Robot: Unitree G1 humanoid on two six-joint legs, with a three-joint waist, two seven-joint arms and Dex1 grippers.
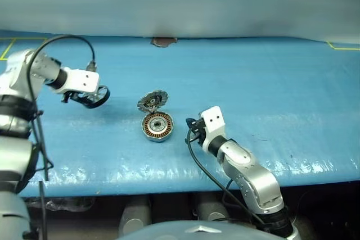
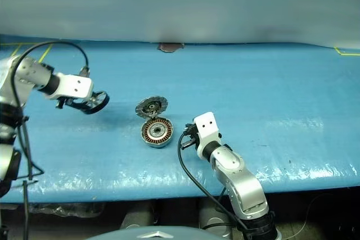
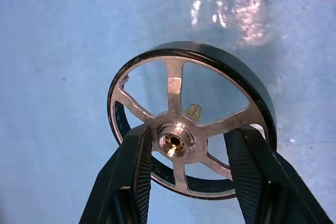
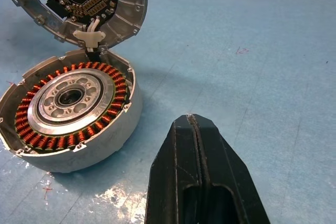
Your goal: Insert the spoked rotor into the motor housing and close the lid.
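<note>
Blue matting covers the table (image 1: 270,99). Our left gripper (image 3: 186,153) grips the rotor (image 3: 191,124) by its spokes, held above the mat well left of the housing (image 1: 157,126), whose lid (image 1: 152,102) stands open behind it. Our right gripper (image 4: 198,129) waits clenched and empty just beside the housing. We judge insertion comes next: carry the rotor over, level it, centre hub on bearing.

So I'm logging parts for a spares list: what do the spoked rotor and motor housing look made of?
Spoked rotor: bright bare metal spokes and hub, glossy black rim, possibly painted or rubber. Motor housing: matte silver metal cup, likely aluminium, with copper-coloured wire windings.
</note>
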